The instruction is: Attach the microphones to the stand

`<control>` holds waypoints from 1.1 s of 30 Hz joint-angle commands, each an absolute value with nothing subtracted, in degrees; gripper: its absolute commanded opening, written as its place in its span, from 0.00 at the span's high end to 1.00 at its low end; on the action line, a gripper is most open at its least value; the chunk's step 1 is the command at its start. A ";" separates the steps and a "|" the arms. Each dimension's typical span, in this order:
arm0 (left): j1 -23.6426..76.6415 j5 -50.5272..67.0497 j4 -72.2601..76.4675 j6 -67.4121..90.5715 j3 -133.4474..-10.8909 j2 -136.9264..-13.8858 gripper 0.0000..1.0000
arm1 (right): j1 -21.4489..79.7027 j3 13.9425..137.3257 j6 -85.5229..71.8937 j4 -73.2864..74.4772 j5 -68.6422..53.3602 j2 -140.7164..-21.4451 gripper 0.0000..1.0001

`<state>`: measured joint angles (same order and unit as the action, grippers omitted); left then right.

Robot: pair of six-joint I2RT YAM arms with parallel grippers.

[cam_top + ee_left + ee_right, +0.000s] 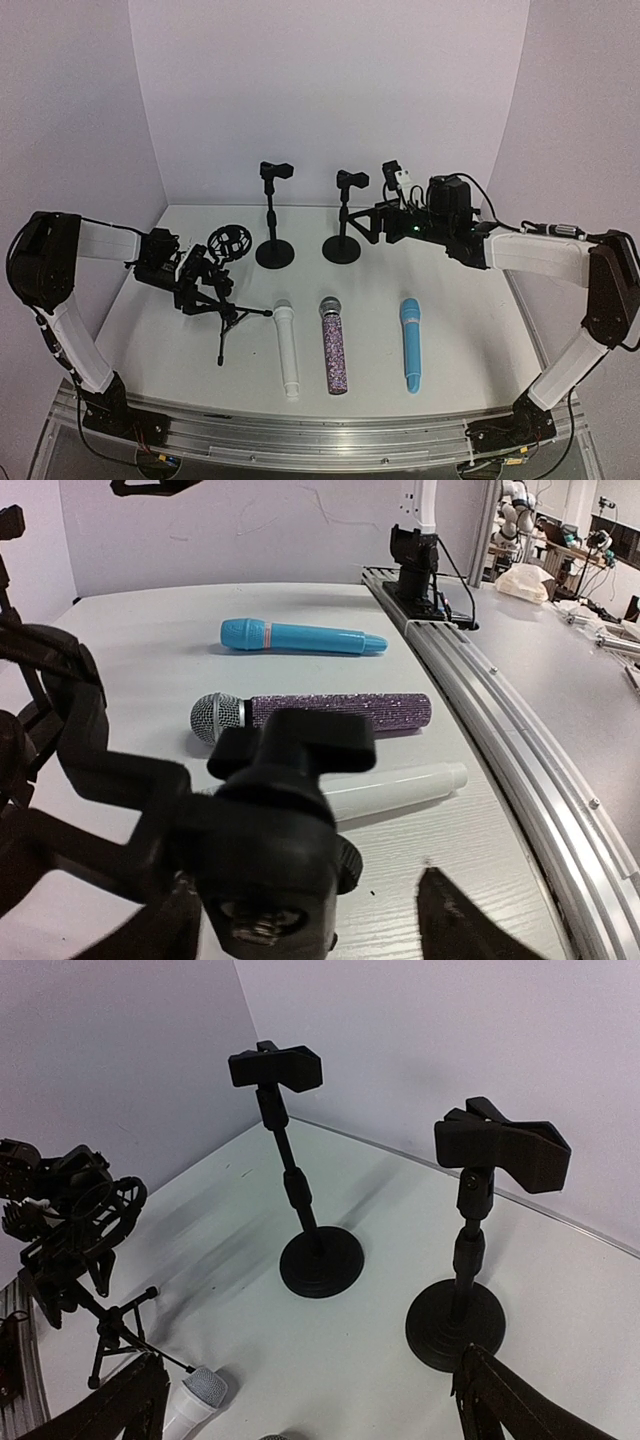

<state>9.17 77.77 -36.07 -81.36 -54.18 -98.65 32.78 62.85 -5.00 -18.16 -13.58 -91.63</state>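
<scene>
Three microphones lie side by side on the table's near half: white (286, 350), purple-glitter with a silver mesh head (333, 345) and light blue (410, 345). They also show in the left wrist view: white (400, 788), purple (330, 712), blue (300, 637). A black tripod stand (228, 300) with a ring mount rests at the left, and its knob joint (275, 850) fills the space between the jaws of my left gripper (203, 283). One of its fingers (455, 920) stands clear of the knob, so the gripper is open. Two round-base clip stands (274, 215) (343, 215) rise at the back. My right gripper (310, 1420) hangs open beside the right one (462, 1260).
An aluminium rail (320, 440) runs along the table's near edge, with both arm bases bolted to it. White backdrop walls close the far side and both flanks. The tripod's legs (115, 1335) spread close to the white microphone's head (205, 1388).
</scene>
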 commanded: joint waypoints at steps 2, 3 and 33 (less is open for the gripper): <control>8.73 77.76 -47.52 -87.81 -59.92 -96.61 0.09 | 34.52 67.15 -7.09 -17.15 -14.72 -94.73 0.04; 8.58 77.44 -48.28 -87.54 -60.34 -96.18 0.05 | 35.22 67.97 -7.43 -16.75 -14.37 -95.41 0.04; 24.91 26.88 -13.81 -23.77 -46.98 -65.46 0.01 | 44.65 77.52 -21.17 -11.60 0.42 -99.33 0.10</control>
<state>22.44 37.78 -15.97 -27.37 -43.17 -63.75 43.93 78.59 -21.50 -11.46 -2.29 -102.44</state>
